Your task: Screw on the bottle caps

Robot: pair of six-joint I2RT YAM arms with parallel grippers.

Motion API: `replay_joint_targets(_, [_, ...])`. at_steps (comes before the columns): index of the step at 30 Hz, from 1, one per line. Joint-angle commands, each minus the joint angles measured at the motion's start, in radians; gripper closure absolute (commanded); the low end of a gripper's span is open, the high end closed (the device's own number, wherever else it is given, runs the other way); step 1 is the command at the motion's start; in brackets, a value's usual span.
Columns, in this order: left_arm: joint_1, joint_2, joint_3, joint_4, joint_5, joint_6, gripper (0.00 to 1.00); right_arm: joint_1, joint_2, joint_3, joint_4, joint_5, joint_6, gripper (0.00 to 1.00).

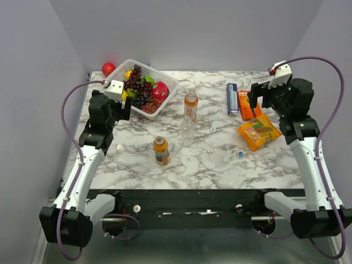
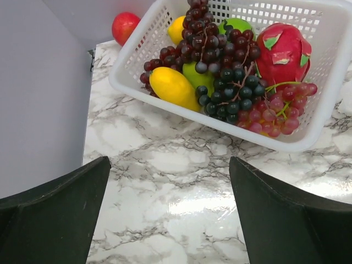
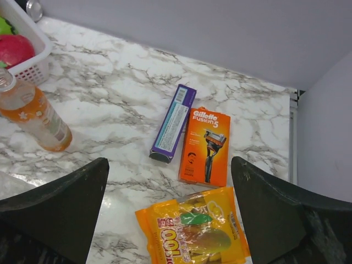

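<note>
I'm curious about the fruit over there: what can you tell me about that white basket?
The white basket is rectangular, of plastic lattice with a smooth rounded rim, and stands upright but angled at the far left of the marble table. It holds dark grapes, red grapes, yellow fruit, a green fruit and a pink dragon fruit. A red fruit sits right beside it.

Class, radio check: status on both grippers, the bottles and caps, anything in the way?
Left gripper, right gripper open, empty. Three bottles upright, caps off, loose on the table. Snack packet lies close to the blue cap.

Three upright bottles (image 1: pixel 160 151), caps (image 1: pixel 209 149) seemingly loose
</note>
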Motion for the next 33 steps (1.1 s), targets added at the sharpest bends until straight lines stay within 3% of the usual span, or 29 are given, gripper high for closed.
replay_joint_targets(1, [-0.024,-0.01,0.049,-0.076,0.046,0.032,0.01,-0.005,-0.015,0.028,-0.052,-0.022,-0.101,0.0])
replay_joint_targets(5, [-0.118,-0.056,0.03,-0.144,0.055,0.095,0.01,-0.005,-0.078,0.04,-0.114,-0.352,-0.306,0.0])
replay_joint_targets(7, [-0.136,-0.073,0.036,-0.218,0.08,0.116,0.01,-0.002,-0.081,0.054,-0.118,-0.494,-0.309,0.0])
replay_joint_targets(12, [-0.158,-0.08,0.041,-0.27,0.08,0.133,0.01,0.047,-0.015,0.137,-0.239,-0.65,-0.272,0.06])
replay_joint_targets(16, [-0.144,-0.149,-0.034,-0.165,0.106,0.08,0.01,0.211,0.008,0.146,-0.269,-0.542,-0.303,0.08])
replay_joint_targets(20, [-0.138,-0.266,-0.111,-0.142,0.123,-0.029,0.01,0.461,0.109,0.284,-0.35,-0.41,-0.263,0.08])
replay_joint_targets(26, [-0.118,-0.517,-0.18,-0.356,0.116,-0.083,0.01,0.723,0.246,0.439,-0.404,-0.359,-0.245,0.08])
replay_joint_targets(31, [-0.066,-0.684,-0.183,-0.442,0.169,-0.106,0.01,0.846,0.39,0.487,-0.336,-0.345,-0.222,0.09])
replay_joint_targets(33, [-0.055,-0.702,-0.154,-0.452,0.088,-0.138,0.01,0.894,0.444,0.51,-0.315,-0.348,-0.219,0.1])
